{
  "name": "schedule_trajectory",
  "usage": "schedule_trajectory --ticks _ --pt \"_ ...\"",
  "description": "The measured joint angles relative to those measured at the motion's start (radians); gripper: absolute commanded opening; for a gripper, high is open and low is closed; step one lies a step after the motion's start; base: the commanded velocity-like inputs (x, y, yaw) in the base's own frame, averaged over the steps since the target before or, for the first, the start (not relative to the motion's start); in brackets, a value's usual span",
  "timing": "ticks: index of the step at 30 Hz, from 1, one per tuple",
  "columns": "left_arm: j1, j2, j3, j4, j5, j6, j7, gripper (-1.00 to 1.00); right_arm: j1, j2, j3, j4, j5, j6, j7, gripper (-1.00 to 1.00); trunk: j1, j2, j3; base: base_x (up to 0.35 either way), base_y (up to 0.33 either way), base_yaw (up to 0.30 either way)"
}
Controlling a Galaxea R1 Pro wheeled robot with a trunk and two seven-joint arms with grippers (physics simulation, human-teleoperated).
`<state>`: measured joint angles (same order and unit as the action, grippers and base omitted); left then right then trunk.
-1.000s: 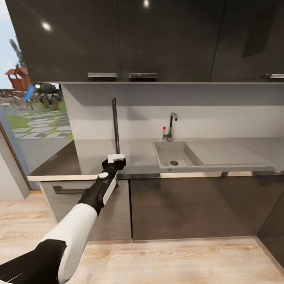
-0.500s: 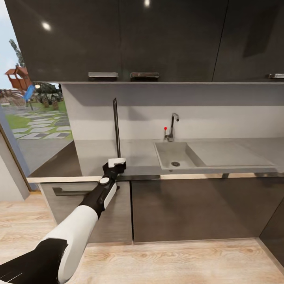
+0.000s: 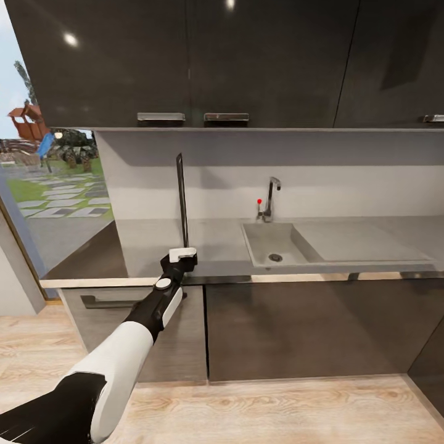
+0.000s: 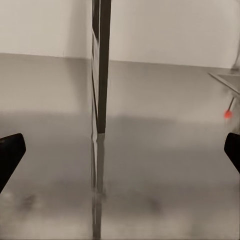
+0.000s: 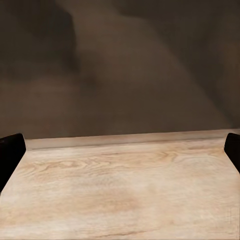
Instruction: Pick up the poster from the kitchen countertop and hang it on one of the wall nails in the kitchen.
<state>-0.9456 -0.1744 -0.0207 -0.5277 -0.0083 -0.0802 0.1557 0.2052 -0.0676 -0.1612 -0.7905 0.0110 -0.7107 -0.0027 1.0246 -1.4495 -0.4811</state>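
The poster (image 3: pixel 181 197) stands upright and edge-on on the kitchen countertop (image 3: pixel 145 246), a thin dark line left of the sink. My left gripper (image 3: pixel 182 251) sits at the counter's front edge, right at the poster's foot. In the left wrist view the poster (image 4: pixel 100 65) rises just ahead, slightly to one side of the gap's middle, with its reflection on the countertop (image 4: pixel 165 150). My left gripper (image 4: pixel 120 155) is open, with its fingers (image 4: pixel 10 155) wide apart and clear of the frame. My right gripper (image 5: pixel 120 150) is open and holds nothing, low over the wooden floor.
An inset sink (image 3: pixel 271 242) with a slim tap (image 3: pixel 270 197) and a red dot (image 3: pixel 259 201) lies right of the poster. Dark upper cabinets (image 3: pixel 203 61) hang above the counter, and dark base cabinets (image 3: pixel 296 327) stand below it. A window (image 3: pixel 49 172) shows a garden at left.
The whole view has shifted slightly, so the camera moved. My left gripper sits a touch lower at the poster's foot than a second ago. The poster stands as before.
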Motion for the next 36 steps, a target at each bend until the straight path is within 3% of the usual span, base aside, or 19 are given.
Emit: schedule_trajectory --ticks 36 --pt "0.0 0.0 0.0 -0.001 0.0 -0.003 0.009 1.0 0.0 0.0 0.001 0.0 0.0 0.0 0.0 1.0 0.0 0.0 0.0 0.112 0.004 0.0"
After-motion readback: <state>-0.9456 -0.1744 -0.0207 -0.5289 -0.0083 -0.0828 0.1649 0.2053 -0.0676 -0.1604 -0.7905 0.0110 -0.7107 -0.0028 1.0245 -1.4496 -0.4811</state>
